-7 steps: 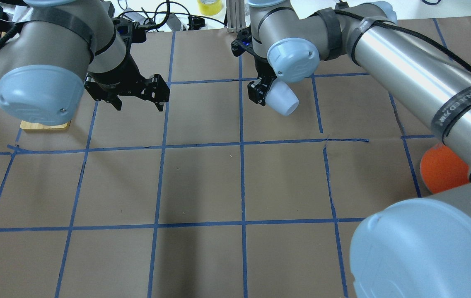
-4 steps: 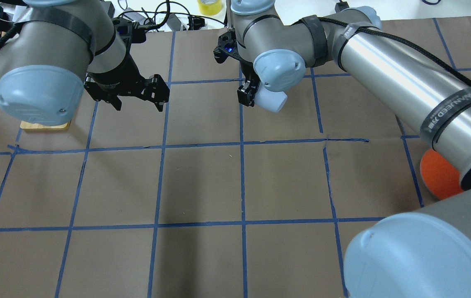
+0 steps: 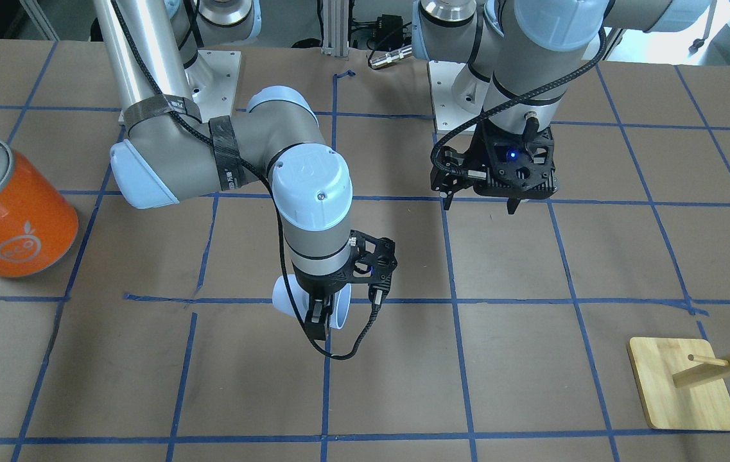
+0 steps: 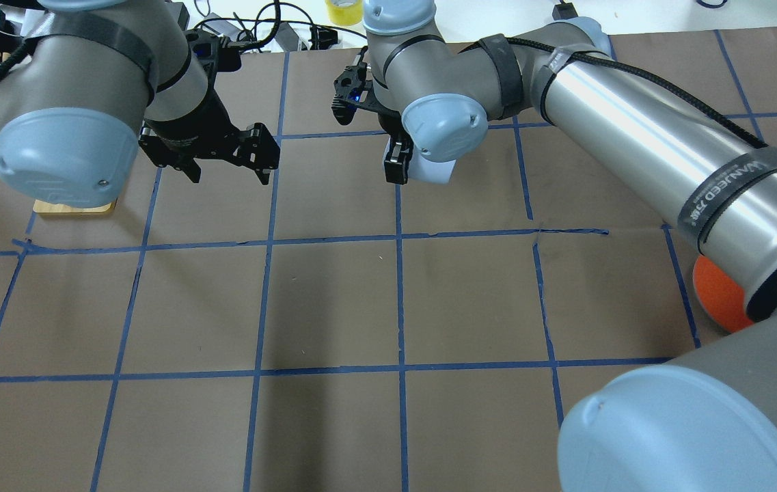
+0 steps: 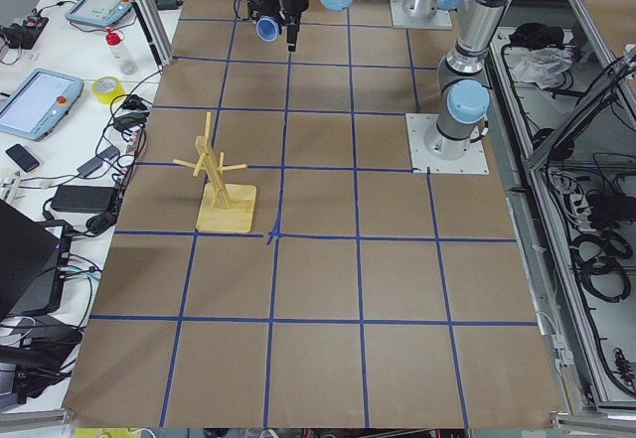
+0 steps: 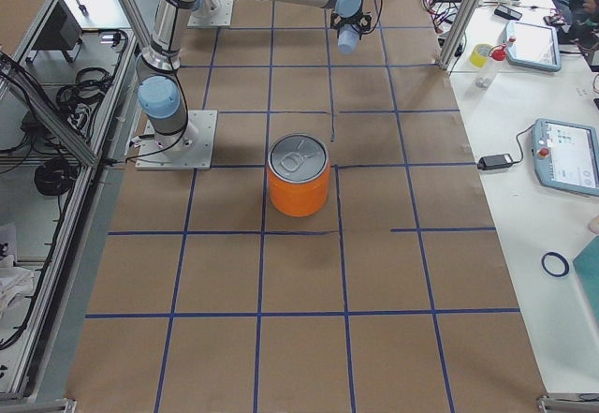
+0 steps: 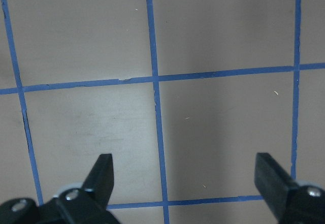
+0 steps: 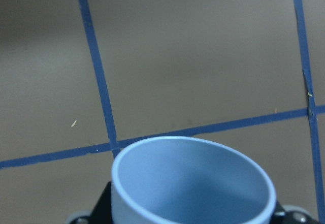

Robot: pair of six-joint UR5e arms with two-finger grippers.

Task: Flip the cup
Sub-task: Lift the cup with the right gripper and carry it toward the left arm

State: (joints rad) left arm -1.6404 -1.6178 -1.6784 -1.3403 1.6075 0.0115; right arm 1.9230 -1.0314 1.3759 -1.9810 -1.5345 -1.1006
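Observation:
The cup [image 3: 284,296] is small, pale blue-white and tapered. My right gripper [image 3: 318,319] is shut on it and holds it tilted on its side above the table, near the far middle. In the overhead view the cup [image 4: 437,172] shows partly under the wrist of the right gripper [image 4: 410,166]. In the right wrist view its bluish inside and rim [image 8: 193,183] face the camera. My left gripper [image 4: 229,176] is open and empty, hovering to the left; it also shows in the left wrist view [image 7: 185,176] and the front view [image 3: 479,206].
A large orange can [image 3: 11,218] with a silver top stands on the robot's right side, also in the exterior right view [image 6: 299,188]. A wooden peg stand [image 3: 682,385] is on the robot's left side, partly under the left arm [image 4: 74,207]. Blue tape lines grid the brown table.
My right arm has swung to the left in the overhead view and turned its wrist, rotating the held cup. The left arm has not moved.

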